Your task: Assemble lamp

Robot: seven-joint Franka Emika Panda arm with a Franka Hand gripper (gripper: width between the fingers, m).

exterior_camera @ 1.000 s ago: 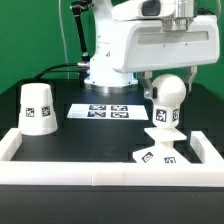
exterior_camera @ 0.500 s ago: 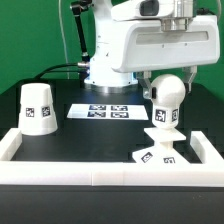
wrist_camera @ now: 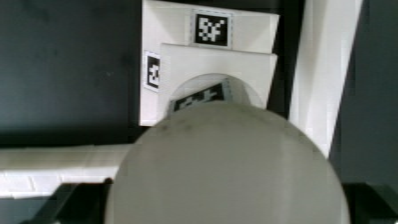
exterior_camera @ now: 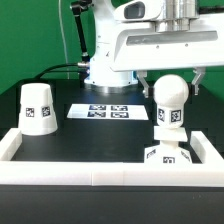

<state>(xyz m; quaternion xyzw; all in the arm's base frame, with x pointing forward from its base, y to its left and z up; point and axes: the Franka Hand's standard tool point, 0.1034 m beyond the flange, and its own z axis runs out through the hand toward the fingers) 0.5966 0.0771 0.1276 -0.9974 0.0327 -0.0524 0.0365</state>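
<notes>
**Gripper astride the bulb, jaws spread**

Gripper (exterior_camera: 174,88) hangs over the bulb's round head with one dark finger on each side of it. The fingers touch it on both sides in the exterior view, and I judge the jaws wide and most likely holding the bulb. The wrist view cannot settle this, because the pale dome fills its lower middle.

The bulb (exterior_camera: 171,103) stands upright with its tag facing the exterior camera and its stem going down into the base (exterior_camera: 165,154). The base lies in the desk's near corner at the exterior view's right, close against the rail (exterior_camera: 90,171). The wrist view looks down past the bulb (wrist_camera: 222,165) and shows the base (wrist_camera: 228,62) beside the rail (wrist_camera: 317,90). The marker board (exterior_camera: 108,111) lies mid-desk. The shade (exterior_camera: 38,107) stands well apart, toward the desk's edge at the exterior view's left, and has not been fitted.

What could go wrong: the stem may not be fully seated. If the jaws have closed off-centre on the smooth dome, they could slip, tip the bulb, or drag the base away from its corner. Turning a tilted bulb could also jam it.

Compared with a second ago, the arm's white housing has turned. The bulb's tag, then angled away, now faces square. The base then spread wider toward mid-desk and now looks drawn in under the stem.
</notes>
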